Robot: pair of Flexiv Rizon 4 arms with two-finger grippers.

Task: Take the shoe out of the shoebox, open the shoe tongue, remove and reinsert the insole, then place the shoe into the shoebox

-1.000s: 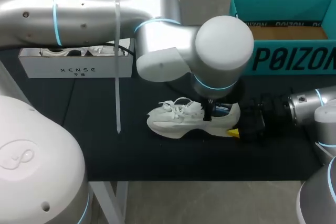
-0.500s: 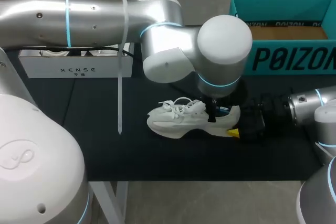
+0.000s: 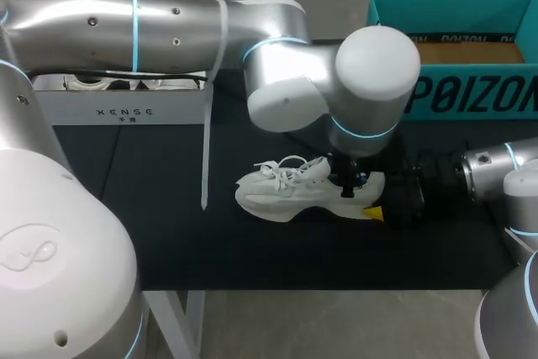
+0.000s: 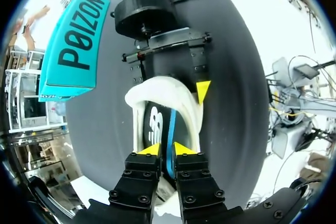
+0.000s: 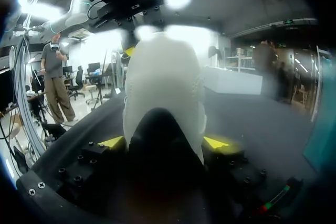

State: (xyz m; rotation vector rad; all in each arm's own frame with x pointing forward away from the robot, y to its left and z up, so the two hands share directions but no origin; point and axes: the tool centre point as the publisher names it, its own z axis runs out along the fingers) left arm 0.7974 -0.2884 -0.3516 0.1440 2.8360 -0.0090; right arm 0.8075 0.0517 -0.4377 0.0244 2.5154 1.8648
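Sliding rightward over the last second, my left claw (image 4: 167,149) now sits in the heel opening of the white shoe (image 3: 277,191) — tips nearly together, pinching the dark insole (image 4: 156,121) by its blue edge; removal looks about to begin; the right claw (image 5: 164,141) clamps the heel, holding the shoe on the counter (image 3: 168,233); the teal shoebox (image 3: 471,94) shows bare cardboard — the white box (image 3: 118,111) holds a spare sneaker (image 3: 84,84).

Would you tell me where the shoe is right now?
In the head view the shoe stands mid-table, in front of the teal box; the right hand grips its heel and the left hand pinches its insole.
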